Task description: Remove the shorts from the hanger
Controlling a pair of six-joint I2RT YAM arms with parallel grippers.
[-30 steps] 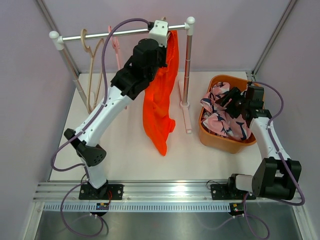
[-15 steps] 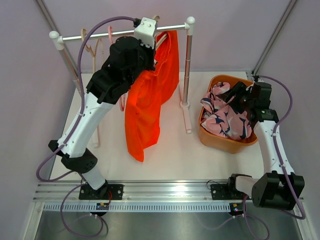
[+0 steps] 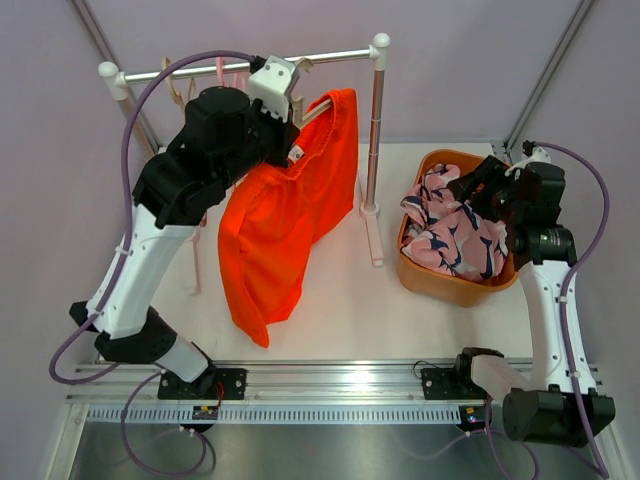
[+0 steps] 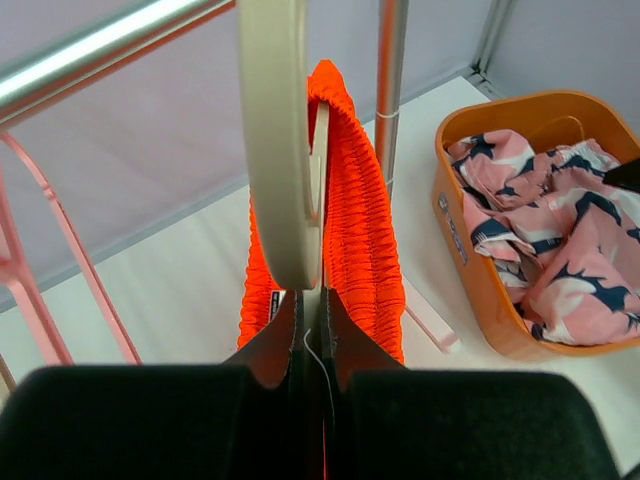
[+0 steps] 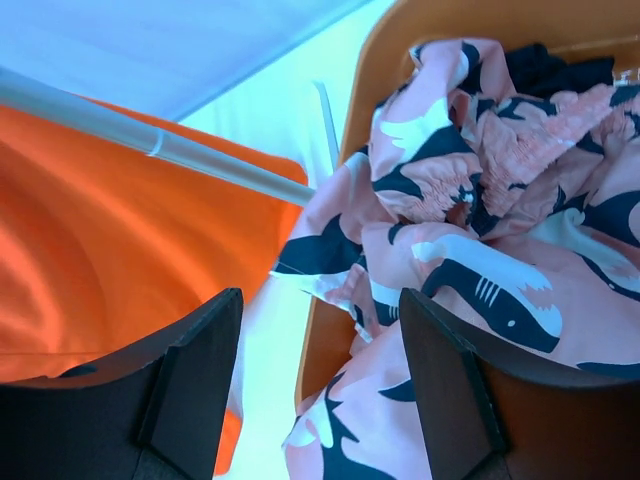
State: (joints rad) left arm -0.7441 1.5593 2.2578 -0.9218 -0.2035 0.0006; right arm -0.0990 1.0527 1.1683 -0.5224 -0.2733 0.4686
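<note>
The bright orange shorts [image 3: 285,220] hang from a cream hanger [image 4: 275,150] just below the rail [image 3: 330,55]. My left gripper [image 3: 290,98] is shut on that hanger's lower part, and the elastic waistband [image 4: 360,220] drapes right beside the shut jaws [image 4: 312,300]. The pink patterned shorts [image 3: 450,235] lie crumpled in the orange basket [image 3: 440,285]. A bit of dark navy fabric [image 5: 560,70] shows beneath them. Above the basket hovers my right gripper [image 5: 320,300], open and holding nothing.
The rack's right post [image 3: 376,130] stands between the orange shorts and the basket, its foot bar on the table. An empty pink hanger [image 4: 40,290] and a tan one [image 3: 190,220] hang at the rail's left end. Grey walls enclose the table.
My left arm has swung left, carrying the hanger and the orange shorts away from the right post. The right arm has lifted and drawn back slightly to the right, still open.
</note>
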